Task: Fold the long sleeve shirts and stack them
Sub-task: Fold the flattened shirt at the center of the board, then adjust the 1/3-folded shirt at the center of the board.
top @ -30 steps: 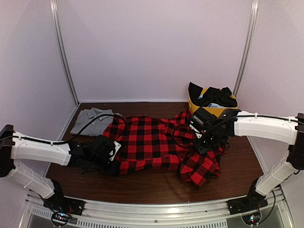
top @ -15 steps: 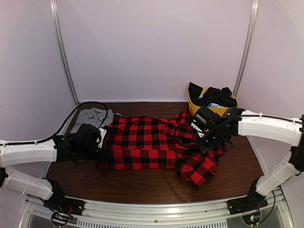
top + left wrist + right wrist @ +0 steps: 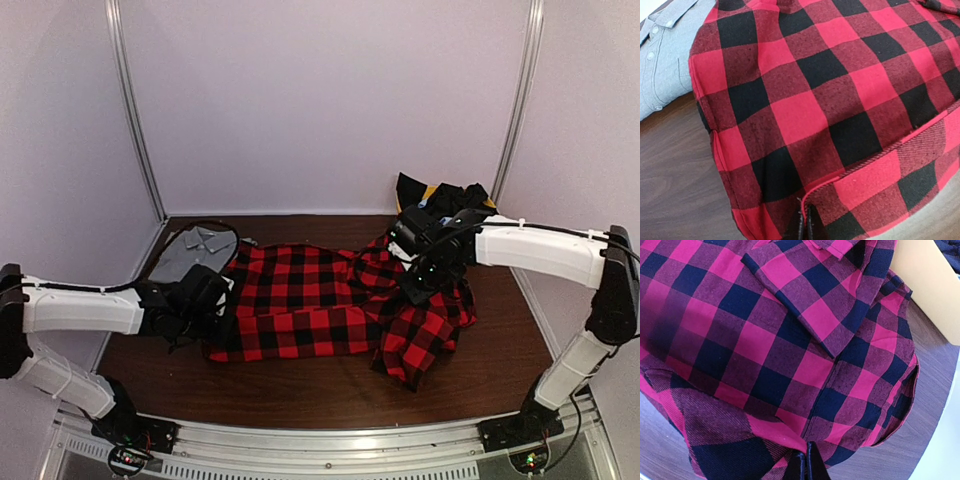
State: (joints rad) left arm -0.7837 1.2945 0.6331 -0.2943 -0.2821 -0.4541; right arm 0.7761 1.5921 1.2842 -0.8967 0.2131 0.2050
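Note:
The red-and-black check flannel shirt lies spread across the middle of the brown table. My left gripper pinches the shirt's left hem, its jaws shut on a fold of the check cloth. At the shirt's right side my right gripper is shut on another fold of the same cloth, where it bunches up. The plain grey collared shirt lies flat at the back left, partly under the flannel's edge; its buttoned front shows in the left wrist view.
A yellow bin with dark clothes in it stands at the back right, just behind my right arm; its pale wall shows in the right wrist view. Bare brown table runs along the front edge.
Both grippers have carried the flannel's near edge toward the back, folding it over. The left gripper moved left and back, then slightly right. The right gripper moved back and left.

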